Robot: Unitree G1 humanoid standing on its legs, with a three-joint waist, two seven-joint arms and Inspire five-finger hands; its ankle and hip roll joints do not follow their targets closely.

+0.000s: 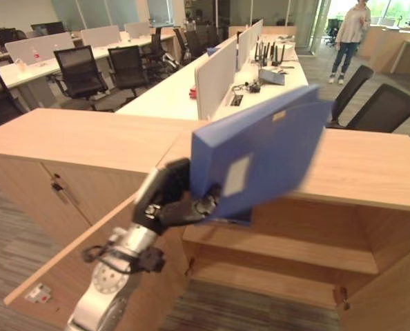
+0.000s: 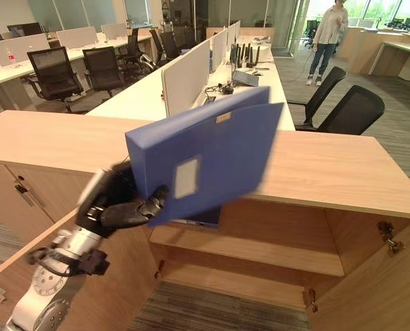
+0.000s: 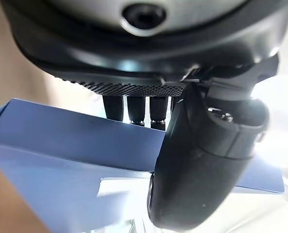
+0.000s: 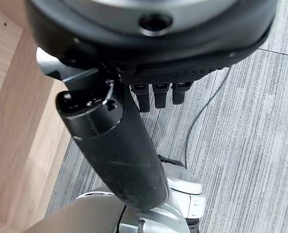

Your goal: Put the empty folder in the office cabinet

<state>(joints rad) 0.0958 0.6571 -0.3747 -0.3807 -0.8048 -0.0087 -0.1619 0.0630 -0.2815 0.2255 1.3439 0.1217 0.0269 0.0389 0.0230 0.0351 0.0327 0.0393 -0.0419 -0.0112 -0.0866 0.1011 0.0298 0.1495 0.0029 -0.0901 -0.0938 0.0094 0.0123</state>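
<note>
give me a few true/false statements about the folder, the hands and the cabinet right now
1. The left hand grips the blue folder. True.
2. The folder already lies on a shelf inside the cabinet. False: it is held in the air in front of the cabinet top.
3. The cabinet doors are shut. False: the door by the left arm stands open, with the shelves showing.
4. The right hand holds nothing. True.
5. A person stands in the background. True.
</note>
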